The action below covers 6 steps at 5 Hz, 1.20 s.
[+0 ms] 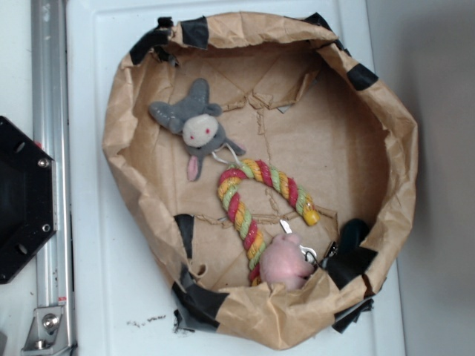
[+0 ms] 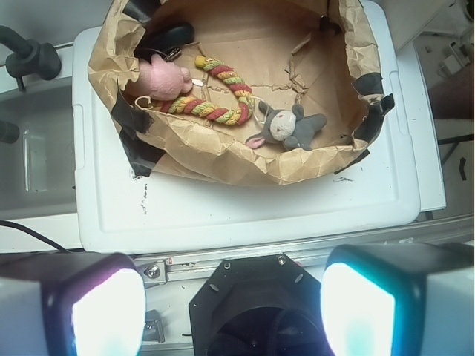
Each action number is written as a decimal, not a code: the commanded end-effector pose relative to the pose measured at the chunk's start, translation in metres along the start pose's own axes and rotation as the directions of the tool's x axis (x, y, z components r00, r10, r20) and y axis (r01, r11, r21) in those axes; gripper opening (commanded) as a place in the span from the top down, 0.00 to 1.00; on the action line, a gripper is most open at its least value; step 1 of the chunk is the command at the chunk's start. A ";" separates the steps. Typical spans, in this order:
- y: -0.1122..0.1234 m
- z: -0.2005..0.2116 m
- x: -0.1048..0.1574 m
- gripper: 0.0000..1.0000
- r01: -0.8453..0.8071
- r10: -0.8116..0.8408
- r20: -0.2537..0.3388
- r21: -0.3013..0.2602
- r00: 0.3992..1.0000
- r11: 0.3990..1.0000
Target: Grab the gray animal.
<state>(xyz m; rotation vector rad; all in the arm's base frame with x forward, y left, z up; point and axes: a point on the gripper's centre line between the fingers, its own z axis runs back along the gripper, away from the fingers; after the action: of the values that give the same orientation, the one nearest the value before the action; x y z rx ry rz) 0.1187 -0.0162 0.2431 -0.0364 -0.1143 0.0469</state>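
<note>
gray animal (image 1: 194, 127) — untouched in paper bowl (image 1: 349, 156)

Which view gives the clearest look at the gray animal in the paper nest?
The exterior view: the gray animal lies unobstructed, seen from above, pale face, red eyes and floppy ears distinct. The wrist view shows it smaller and farther off, near the paper nest wall, though still whole; the gripper frames the foreground.
</note>
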 end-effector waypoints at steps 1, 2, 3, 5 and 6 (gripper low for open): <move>0.000 0.000 0.000 0.00 0.000 0.000 0.000 0.000 1.000 1.000; 0.033 -0.025 0.049 0.00 0.234 -0.239 -0.050 -0.086 0.970 0.968; 0.039 -0.055 0.087 0.00 0.436 -0.444 -0.152 -0.087 0.883 0.896; 0.025 -0.162 0.110 0.00 0.629 -0.635 -0.216 -0.108 0.741 0.770; 0.001 -0.203 0.086 0.00 0.683 -0.678 -0.158 -0.029 0.718 0.730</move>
<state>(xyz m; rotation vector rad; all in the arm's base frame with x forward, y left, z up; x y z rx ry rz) 0.2170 -0.0092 0.0389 0.0179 0.1107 -0.6718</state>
